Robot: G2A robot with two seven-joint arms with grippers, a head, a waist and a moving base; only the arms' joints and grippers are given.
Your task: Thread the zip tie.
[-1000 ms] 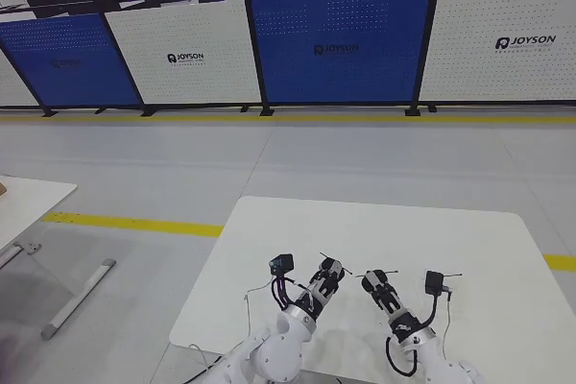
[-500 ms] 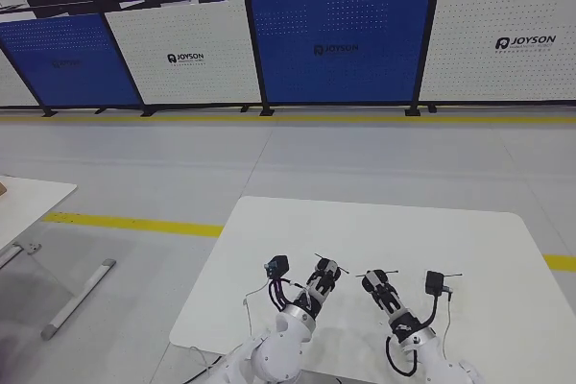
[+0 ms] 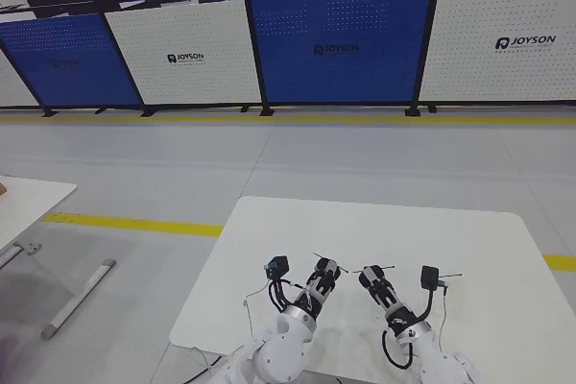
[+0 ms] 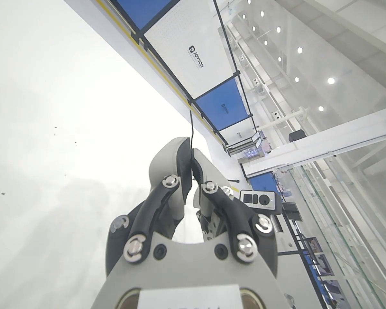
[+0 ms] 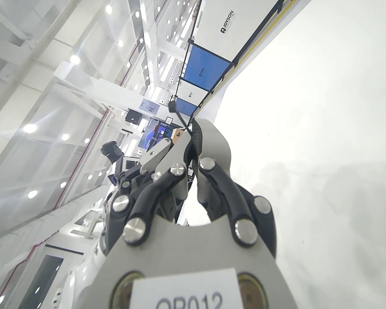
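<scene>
- Well above the near part of the white table, the two grippers sit close together, tips near each other but apart.
- The left gripper is clamped on the zip tie, whose thin tail end pokes straight out past the fingertips.
- The right gripper is pinched on the other end, and the head sticks out on a short bent stub.
- Likely trouble: the tail looks skinny and floppy, so a small misalignment could make it miss the slot or buckle.
- The head could also twist, since only the strap is pinched.

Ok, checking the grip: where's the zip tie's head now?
In the right wrist view, the zip tie's head pokes out past the tips of the shut right gripper, over the white table.
</scene>
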